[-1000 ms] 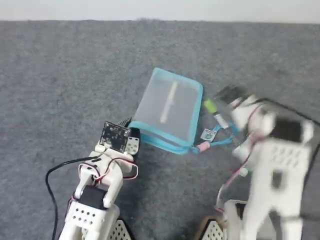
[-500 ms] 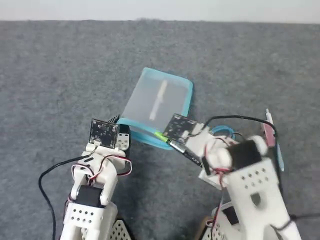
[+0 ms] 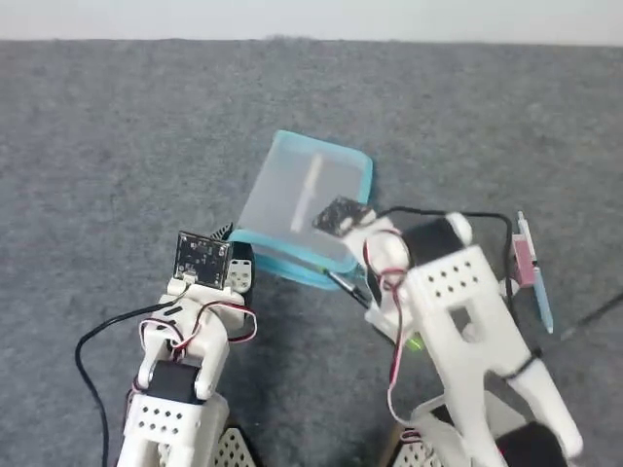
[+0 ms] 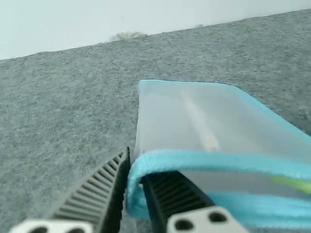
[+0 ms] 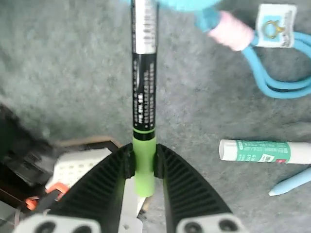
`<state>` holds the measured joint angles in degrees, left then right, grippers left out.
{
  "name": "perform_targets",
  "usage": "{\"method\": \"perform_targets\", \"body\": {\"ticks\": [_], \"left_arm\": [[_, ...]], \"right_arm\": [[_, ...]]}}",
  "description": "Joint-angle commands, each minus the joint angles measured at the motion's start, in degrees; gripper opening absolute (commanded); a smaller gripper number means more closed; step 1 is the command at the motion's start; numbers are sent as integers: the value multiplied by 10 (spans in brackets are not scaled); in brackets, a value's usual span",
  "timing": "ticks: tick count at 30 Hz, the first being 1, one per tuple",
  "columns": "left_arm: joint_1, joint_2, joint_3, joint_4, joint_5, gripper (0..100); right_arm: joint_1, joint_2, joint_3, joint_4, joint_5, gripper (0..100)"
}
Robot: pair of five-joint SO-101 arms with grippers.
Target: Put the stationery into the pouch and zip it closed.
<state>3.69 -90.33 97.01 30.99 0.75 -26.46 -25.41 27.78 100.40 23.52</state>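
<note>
The left gripper, at 7 o'clock on the table, has shifted a little toward 9 o'clock over the last second, fingers clenched on the pouch's near blue edge. The pouch has slid and turned a little toward 9 o'clock and now lies near the middle. The big change is the right arm. It was out at 3 o'clock among the loose stationery and has swung in to the pouch's mouth. The right gripper grasps a marker by its green end, tip aimed at the opening (whether the tip is inside, I cannot tell). One more item seems about to go in, and zipping has not begun. The pouch is frosted, flat and blue-trimmed, with a pale stick showing through. At 3 o'clock two pens lie well apart from it.
</note>
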Motion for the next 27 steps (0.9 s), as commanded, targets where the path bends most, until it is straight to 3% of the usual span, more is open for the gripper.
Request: {"method": "perform_targets", "body": {"ticks": [1, 9, 13, 22, 27], "left_arm": [[0, -7, -39, -4, 9, 11], [98, -10, -22, -5, 7, 11], [130, -9, -17, -10, 4, 11], [133, -10, -7, -14, -16, 11], [133, -10, -7, -14, -17, 11]], "right_arm": [[16, 55, -76, 19, -38, 6], [102, 207, -238, 22, -85, 6], [94, 255, -303, 23, -105, 6], [38, 310, -387, 22, -149, 7], [36, 317, -404, 23, -141, 169]]}}
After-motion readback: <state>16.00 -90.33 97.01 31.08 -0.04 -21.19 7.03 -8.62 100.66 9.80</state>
